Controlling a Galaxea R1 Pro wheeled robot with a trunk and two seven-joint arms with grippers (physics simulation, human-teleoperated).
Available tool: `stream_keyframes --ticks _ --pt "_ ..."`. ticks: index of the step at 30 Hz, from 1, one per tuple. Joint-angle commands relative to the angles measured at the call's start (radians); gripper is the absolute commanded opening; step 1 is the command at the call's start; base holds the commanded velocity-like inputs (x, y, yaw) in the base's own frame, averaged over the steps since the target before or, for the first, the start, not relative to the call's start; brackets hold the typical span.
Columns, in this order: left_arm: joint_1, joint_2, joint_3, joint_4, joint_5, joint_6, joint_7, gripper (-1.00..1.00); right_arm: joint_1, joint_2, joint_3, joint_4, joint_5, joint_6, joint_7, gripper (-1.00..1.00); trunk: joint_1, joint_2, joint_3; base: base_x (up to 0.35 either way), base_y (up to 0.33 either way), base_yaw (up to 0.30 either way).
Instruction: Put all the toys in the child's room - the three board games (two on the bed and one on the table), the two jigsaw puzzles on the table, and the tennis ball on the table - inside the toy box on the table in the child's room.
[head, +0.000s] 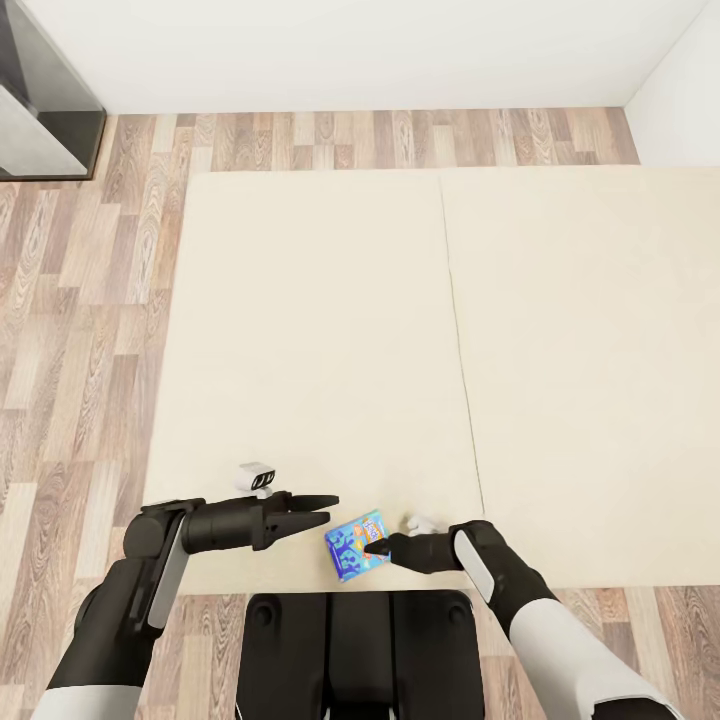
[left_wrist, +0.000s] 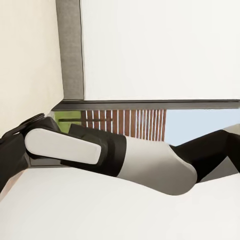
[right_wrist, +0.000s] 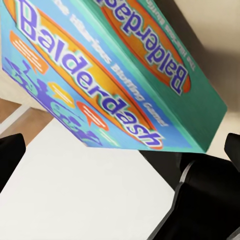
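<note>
A small blue board game (head: 355, 545) with cartoon print lies on the cream bed (head: 320, 330), close to its near edge. My right gripper (head: 380, 547) reaches it from the right and stands open. In the right wrist view the game box (right_wrist: 115, 75), printed "Balderdash", spans the space ahead of the gripper (right_wrist: 120, 150), with dark fingertips (right_wrist: 10, 155) far apart at either side. My left gripper (head: 328, 507) hovers just left of the box, fingers slightly apart and holding nothing. The left wrist view looks across at my right forearm (left_wrist: 130, 160).
A seam (head: 460, 330) divides the mattress into two halves. Wooden floor (head: 90, 300) runs along the bed's left side and far end. Dark furniture (head: 40, 100) stands at the far left corner, and a white wall lies beyond. My base (head: 360, 650) is against the bed's near edge.
</note>
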Motion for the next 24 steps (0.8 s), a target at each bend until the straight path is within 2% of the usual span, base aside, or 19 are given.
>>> stream_keyframes --ticks 1,5,14,21,24 --pt "0.0 0.0 0.0 0.0 0.0 0.011 -0.003 1.0 0.0 0.0 0.001 -0.001 0.0 0.004 0.001 1.0 0.001 -0.001 -0.001 0.0 0.0 0.0" --pt "0.0 0.0 0.0 0.0 0.0 0.011 -0.004 1.0 0.0 0.003 0.001 -0.001 0.0 0.004 0.002 1.0 0.001 -0.001 -0.001 0.0 0.0 0.0" --pt "0.0 0.002 0.001 0.0 0.0 0.011 -0.01 1.0 0.0 0.026 0.003 0.0 0.001 0.004 0.003 1.0 0.001 -0.001 -0.001 0.0 0.0 0.0" --pt "0.0 0.02 0.0 0.0 0.0 0.011 -0.017 1.0 0.0 0.038 0.003 0.0 0.001 0.002 0.004 1.0 0.001 -0.001 -0.001 0.0 0.0 0.0" --pt "0.0 0.023 0.0 0.0 0.0 0.011 -0.017 1.0 0.0 0.039 0.004 -0.001 0.001 -0.003 0.025 1.0 0.001 -0.001 -0.001 0.0 0.0 0.0"
